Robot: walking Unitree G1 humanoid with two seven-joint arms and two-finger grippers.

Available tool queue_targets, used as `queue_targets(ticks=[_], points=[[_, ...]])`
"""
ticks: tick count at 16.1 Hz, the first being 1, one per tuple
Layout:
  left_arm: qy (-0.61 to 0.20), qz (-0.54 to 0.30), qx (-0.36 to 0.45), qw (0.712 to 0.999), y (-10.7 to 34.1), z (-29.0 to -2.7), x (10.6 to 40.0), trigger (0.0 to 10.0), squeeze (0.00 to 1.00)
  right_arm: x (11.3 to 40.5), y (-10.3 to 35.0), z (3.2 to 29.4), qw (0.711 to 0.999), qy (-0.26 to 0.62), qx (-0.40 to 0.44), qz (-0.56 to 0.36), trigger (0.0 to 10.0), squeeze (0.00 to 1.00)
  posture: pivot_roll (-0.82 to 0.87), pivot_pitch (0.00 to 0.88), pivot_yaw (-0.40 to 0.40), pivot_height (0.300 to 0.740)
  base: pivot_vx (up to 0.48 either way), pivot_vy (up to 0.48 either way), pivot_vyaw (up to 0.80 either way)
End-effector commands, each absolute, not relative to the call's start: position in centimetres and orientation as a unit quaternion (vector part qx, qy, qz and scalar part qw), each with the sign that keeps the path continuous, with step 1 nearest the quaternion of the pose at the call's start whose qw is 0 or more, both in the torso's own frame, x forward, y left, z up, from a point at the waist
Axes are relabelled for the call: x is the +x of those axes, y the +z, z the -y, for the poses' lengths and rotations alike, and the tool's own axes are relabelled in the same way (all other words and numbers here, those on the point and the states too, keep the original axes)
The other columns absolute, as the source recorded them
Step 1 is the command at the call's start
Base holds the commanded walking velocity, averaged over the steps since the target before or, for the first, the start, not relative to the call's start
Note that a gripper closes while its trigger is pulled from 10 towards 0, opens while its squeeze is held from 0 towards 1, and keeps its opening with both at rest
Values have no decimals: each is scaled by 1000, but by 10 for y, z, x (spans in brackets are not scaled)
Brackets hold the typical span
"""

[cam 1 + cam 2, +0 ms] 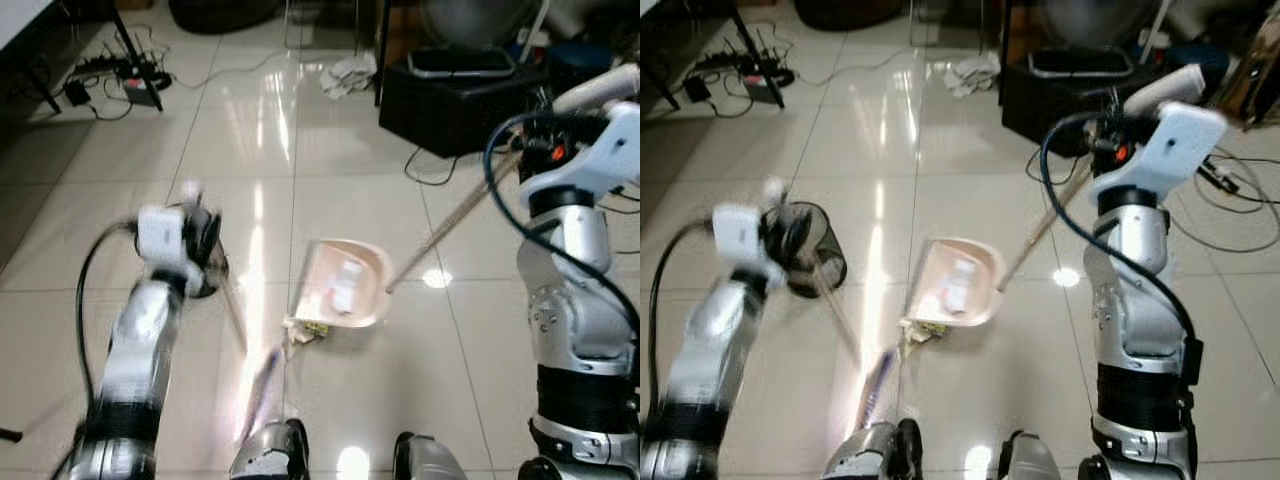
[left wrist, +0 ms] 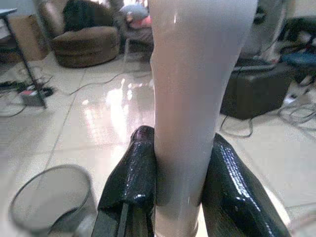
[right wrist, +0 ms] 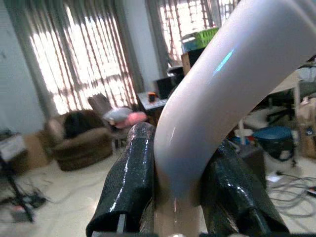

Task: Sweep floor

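I'm looking down at a glossy tiled floor with the pale pink dustpan held up above it just ahead of the robot's feet, a few white scraps sitting inside it and some bits at its near lip. Its long handle is running up and to the right toward the right arm. In the right wrist view the right gripper is pinching the curved top of that handle between both fingers.

The left gripper is clamping a pale broom pole; from the head cameras that arm is blurring badly, so I'm making out the pole only as a faint streak, and the broom head near the feet is a smear I'm not able to resolve.

A wire mesh wastebasket is standing beside the left arm, partly hidden behind the wrist. Farther back I'm seeing a black box, a crumpled cloth and a power strip with cables. The brown armchair is showing in the wrist views, hazy.
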State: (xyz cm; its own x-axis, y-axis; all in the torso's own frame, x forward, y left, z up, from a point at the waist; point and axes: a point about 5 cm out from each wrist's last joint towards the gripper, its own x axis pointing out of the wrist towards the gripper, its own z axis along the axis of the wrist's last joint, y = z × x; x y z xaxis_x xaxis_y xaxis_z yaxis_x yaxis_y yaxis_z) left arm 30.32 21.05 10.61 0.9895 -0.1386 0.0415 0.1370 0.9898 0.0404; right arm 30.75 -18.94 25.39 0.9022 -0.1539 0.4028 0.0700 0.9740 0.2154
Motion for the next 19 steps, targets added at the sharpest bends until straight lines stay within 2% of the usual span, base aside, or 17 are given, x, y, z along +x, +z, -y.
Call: queue_targets(ticks=[1,5,12,16,19], points=[[-62,60,32,996,125,-208,303,10000,0,301,273,189,957,-51,138,249,10000,0,-37,46,80,740,0,0,0],[-53,79,67,993,141,-202,305,10000,0,299,281,197,950,-55,166,258,10000,0,-10,46,75,740,0,0,800],[-62,93,75,991,154,-190,306,10000,0,302,287,202,948,-57,182,256,10000,0,-2,60,79,740,0,0,800],[-50,88,78,992,156,-194,309,10000,0,305,287,202,948,-59,185,250,10000,0,-8,64,73,740,332,0,800],[-54,87,82,991,157,-193,309,10000,0,306,288,203,947,-61,191,250,10000,0,2,69,64,740,404,0,0]])
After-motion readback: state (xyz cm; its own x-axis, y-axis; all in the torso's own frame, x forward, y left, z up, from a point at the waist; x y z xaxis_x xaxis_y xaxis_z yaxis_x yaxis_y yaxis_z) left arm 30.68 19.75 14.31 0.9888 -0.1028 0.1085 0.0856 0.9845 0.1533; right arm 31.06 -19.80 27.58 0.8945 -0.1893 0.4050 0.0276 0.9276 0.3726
